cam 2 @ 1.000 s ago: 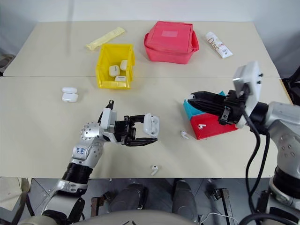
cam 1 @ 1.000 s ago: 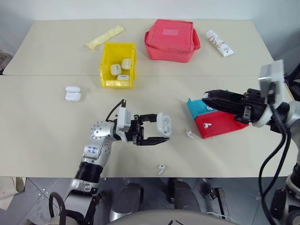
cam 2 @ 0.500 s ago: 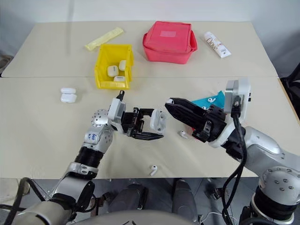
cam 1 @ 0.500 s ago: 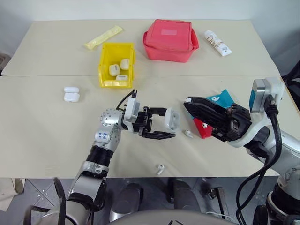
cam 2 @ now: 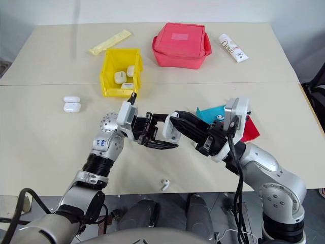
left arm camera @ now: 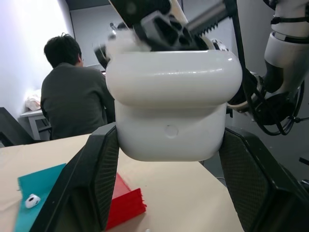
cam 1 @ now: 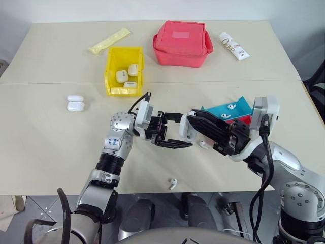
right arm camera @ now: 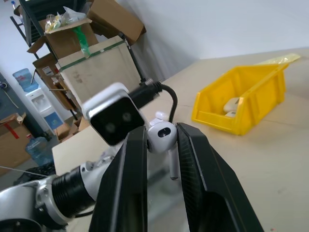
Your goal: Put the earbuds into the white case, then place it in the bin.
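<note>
The white case [cam 1: 186, 130] sat clamped between the two black fingers of the left gripper [cam 1: 179, 131], held up over the table [cam 1: 51, 137] with its hinged lid standing open. In the left wrist view the case [left arm camera: 173, 104] was glossy and rounded, the lid folded back above the body, a small round dimple on its face, and a finger pad [left arm camera: 99, 179] pressed against each side. The right gripper [cam 1: 192, 119] was closed on an earbud [right arm camera: 161, 137], a glossy white piece with a short stem hanging down between the fingers [right arm camera: 133, 179]. Its tips met the open top of the case from the robot's right, and whether the earbud touched the case could not be made out. Just below the right gripper's fingers another earbud [cam 1: 203, 145] lay on the table, partly hidden by them. A further earbud [cam 1: 173, 182] lay near the table's front edge, below both grippers. Behind the right gripper was the teal-and-red tray [cam 1: 228, 108], with earbuds on its teal part and most of its red part covered by the arm. The bin [cam 1: 124, 70], bright yellow, stood well beyond the left gripper with three white cases in it. One more white case [cam 1: 75, 103] lay to the left of that arm.
</note>
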You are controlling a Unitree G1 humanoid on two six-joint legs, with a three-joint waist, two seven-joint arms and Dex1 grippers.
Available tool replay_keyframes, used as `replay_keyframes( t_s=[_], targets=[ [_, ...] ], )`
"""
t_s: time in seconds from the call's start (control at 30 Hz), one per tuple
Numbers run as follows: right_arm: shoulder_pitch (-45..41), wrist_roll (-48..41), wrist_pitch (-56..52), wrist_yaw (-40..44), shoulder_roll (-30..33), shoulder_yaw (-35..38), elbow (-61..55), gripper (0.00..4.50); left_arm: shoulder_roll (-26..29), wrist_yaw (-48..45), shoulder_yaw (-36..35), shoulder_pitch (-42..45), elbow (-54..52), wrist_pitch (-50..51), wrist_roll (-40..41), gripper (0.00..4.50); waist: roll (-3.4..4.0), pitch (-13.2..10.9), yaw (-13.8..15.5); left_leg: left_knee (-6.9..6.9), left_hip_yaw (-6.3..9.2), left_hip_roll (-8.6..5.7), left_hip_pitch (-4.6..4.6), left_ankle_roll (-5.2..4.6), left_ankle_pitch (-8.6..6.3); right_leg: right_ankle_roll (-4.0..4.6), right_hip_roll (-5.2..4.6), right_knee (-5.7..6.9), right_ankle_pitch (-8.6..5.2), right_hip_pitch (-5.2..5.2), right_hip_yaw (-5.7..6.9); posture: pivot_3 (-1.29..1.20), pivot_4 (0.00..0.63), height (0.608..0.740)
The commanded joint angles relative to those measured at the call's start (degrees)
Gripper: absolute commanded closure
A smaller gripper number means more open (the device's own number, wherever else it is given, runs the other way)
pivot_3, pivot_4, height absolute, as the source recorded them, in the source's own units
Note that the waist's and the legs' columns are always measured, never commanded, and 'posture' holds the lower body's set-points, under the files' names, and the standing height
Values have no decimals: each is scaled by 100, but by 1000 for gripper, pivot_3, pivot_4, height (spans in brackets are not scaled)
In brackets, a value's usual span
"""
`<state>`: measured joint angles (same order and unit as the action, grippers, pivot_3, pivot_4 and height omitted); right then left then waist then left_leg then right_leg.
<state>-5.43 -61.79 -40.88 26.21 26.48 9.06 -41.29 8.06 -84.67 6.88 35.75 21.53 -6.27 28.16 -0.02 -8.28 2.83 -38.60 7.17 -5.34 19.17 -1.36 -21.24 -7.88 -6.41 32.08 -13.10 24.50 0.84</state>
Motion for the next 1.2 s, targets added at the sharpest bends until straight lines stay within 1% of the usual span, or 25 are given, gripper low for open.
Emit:
replay_keyframes(
  t_s=[0.03,0.23,0.4,0.7,0.87,1.0,1.2],
  targets=[
    [85,243,273,261,36,-140,35,3984,-13,-35,-97,186,-97,46,128,1744,0,0,3,0,0,-1,0,0,0,0,0,0,0,0,0,0,150,740],
    [237,707,655,564,22,-349,291,3984,-27,-43,-142,245,-118,112,145,1744,0,0,3,-1,1,-1,0,0,0,0,-1,-1,0,-1,0,0,150,740],
    [358,1306,1356,933,-149,-563,642,3984,-45,-70,-174,287,-158,178,189,1744,0,0,3,0,0,-1,0,0,0,0,0,-1,0,-1,0,0,150,740],
    [447,2091,1926,1334,-106,-1010,1089,3984,-130,-96,-190,355,-122,143,212,1744,0,0,1,0,0,-1,-1,0,0,0,1,-1,0,-1,0,0,150,740],
    [653,2217,1990,1389,50,-944,1069,3984,-108,-68,-284,414,-35,51,212,1744,0,0,6,-1,1,-1,-1,0,0,0,0,-1,0,-1,0,0,150,740],
    [838,2112,1918,1431,263,-830,900,3984,-38,-48,-389,466,130,-59,155,1744,0,0,9,-1,1,-2,-1,0,0,1,0,-2,0,-2,0,0,150,740],
    [797,1962,1801,1480,498,-779,761,3984,12,-61,-439,523,324,-200,108,1744,0,0,6,0,0,-1,0,0,0,1,0,-2,0,-2,0,0,150,740]
  ],
)
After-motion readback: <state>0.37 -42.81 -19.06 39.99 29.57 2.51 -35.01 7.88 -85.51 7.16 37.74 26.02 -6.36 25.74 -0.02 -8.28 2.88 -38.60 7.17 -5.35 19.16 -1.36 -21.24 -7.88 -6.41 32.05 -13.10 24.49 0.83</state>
